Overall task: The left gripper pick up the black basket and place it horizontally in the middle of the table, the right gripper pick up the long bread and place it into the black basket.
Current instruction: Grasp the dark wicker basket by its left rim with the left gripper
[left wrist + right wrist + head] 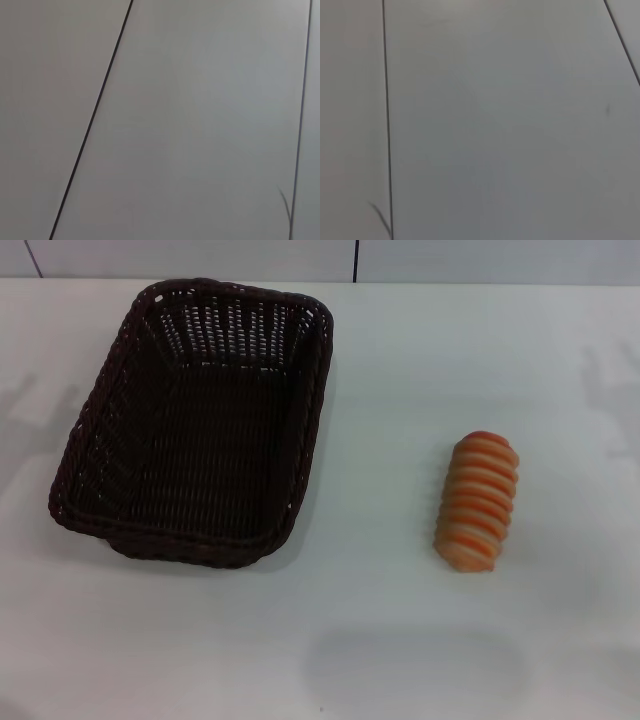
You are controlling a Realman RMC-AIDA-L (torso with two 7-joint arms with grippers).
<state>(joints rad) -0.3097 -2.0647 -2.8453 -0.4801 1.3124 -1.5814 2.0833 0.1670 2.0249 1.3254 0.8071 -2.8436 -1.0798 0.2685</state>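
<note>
Basket first: the dark brown-black rectangular woven wicker basket sits on the left half of the plain white table, long axis running away from you, turned slightly off square. Nothing inside it. That lengthwise pose is why the task calls for a horizontal re-placement in the middle.

Right of it, well apart, the small ridged loaf with orange-and-cream stripes lies flat on the tabletop, also lengthwise, striped side up.

You won't find either gripper in the head view. Both wrist views show only pale grey panels with thin dark seams, so both arms look parked, pointed away from the work. Left gripper and right gripper: finger state can't be told, and neither is seen near its target.

Judgement: nothing started. Your left arm's grab on a basket rim comes first.
</note>
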